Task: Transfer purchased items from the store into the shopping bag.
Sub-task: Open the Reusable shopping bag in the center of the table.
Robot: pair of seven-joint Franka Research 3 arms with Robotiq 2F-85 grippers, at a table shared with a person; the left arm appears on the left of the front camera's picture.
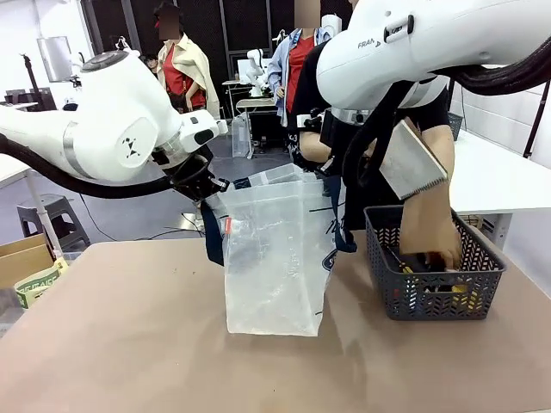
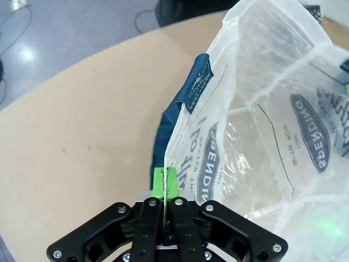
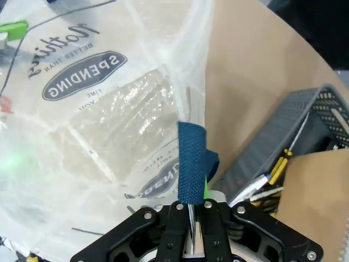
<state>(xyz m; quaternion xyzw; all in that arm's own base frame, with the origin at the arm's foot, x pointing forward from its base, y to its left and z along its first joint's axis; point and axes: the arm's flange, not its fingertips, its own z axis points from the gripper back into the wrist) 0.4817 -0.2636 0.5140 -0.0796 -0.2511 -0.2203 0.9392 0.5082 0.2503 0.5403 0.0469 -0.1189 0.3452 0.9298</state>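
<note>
While L gripper (image 2: 163, 184) and R gripper (image 3: 192, 197) clamp opposite rims of the shopping bag (image 1: 275, 258), person's hand (image 1: 435, 245) is down in grey basket (image 1: 405, 301).

Both arms are glossy white with rounded, bulbous joints; the left arm (image 1: 112, 129) carries a grey band and a small black mark; the right arm (image 1: 413, 43) bears black lettering; thick black cables (image 1: 52, 176) trail from each; the left gripper (image 2: 164, 183) and right gripper (image 3: 192, 204) are black, with silver screws (image 2: 121, 209) and green pads (image 2: 158, 183).
</note>
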